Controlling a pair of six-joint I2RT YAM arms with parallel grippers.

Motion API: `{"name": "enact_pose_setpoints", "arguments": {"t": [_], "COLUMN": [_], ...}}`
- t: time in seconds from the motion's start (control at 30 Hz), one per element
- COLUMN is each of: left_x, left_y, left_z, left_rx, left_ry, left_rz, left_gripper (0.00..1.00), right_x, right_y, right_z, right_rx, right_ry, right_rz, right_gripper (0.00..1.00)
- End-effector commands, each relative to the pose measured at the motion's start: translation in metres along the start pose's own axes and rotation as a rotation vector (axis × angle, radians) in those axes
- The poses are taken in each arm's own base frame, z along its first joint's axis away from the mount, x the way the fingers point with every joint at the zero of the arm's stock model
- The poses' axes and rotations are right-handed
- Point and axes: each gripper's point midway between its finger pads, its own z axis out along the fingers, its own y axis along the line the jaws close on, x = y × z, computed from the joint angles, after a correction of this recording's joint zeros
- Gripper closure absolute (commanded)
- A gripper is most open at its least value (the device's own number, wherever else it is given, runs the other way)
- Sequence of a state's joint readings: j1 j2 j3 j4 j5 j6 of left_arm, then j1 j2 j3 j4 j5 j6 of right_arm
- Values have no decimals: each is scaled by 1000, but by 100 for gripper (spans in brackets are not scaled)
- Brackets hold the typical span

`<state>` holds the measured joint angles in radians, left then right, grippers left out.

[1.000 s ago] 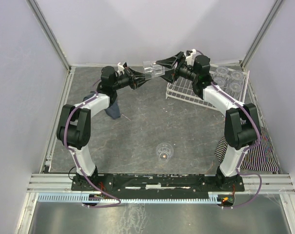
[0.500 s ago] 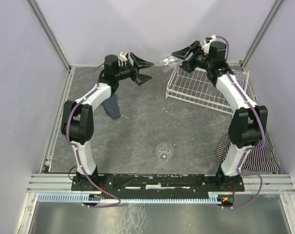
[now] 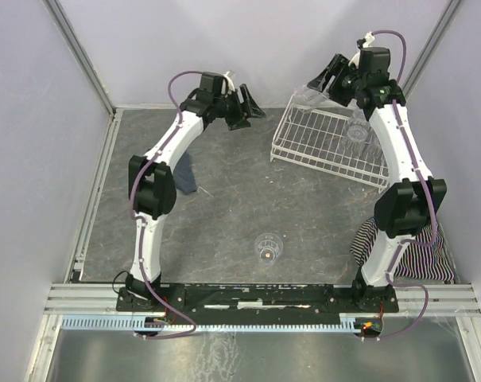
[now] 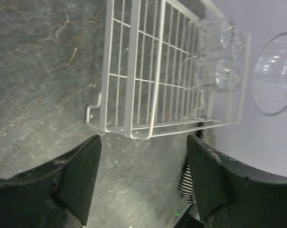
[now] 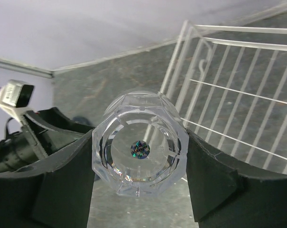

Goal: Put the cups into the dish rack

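Note:
My right gripper (image 3: 318, 84) is shut on a clear faceted cup (image 5: 139, 149), held in the air above the far left corner of the white wire dish rack (image 3: 323, 143); both fingers press its sides. In the top view that cup (image 3: 303, 97) shows faintly. My left gripper (image 3: 245, 109) is open and empty, raised to the left of the rack. In the left wrist view two more cups (image 4: 220, 54) stand at the rack's (image 4: 134, 76) far end. Another cup (image 3: 267, 247) stands alone on the table, near the front.
A dark cloth (image 3: 184, 175) lies under the left arm. A striped cloth (image 3: 419, 247) is bunched by the right arm's base. White walls close in the back and sides, near both raised grippers.
My left gripper opened, let go of the cup both grippers held, and came down a little. My right arm carried the cup up and right, above the rack.

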<state>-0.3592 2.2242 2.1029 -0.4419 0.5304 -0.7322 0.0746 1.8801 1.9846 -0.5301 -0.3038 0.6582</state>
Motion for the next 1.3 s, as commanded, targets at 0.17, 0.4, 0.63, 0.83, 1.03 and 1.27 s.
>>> {"name": "enact_pose_setpoints", "arguments": {"t": [0.17,0.4,0.63,0.83,1.03,1.27], "left_x": [20,34,36,31,37,39], "left_y": [-5,-3,12,17,17,20], "left_z": [25,47,63,73,79,55], "left_rx": [-127,-165,-325,-385,-400,-486], "left_ry": [25,40,-1,-44,-44,-48], "left_rz": [287,362,467,497,508,526], "left_gripper": [22,22,29,49,78,86], "right_x": [-8,-10,-11,-10,-10,-10], "right_y": [-33,-51,-59,-61,-64,-67], "right_z": [-5,-2,-3,-4,-4,-3], "right_rx": [171,230,252,255,265,274], "right_ry": [-11,-8,-7,-5,-5,-6], "right_rz": [-156,-165,-152,-141,-140,-143], "right_gripper": [75,76,76,76,77,77]}}
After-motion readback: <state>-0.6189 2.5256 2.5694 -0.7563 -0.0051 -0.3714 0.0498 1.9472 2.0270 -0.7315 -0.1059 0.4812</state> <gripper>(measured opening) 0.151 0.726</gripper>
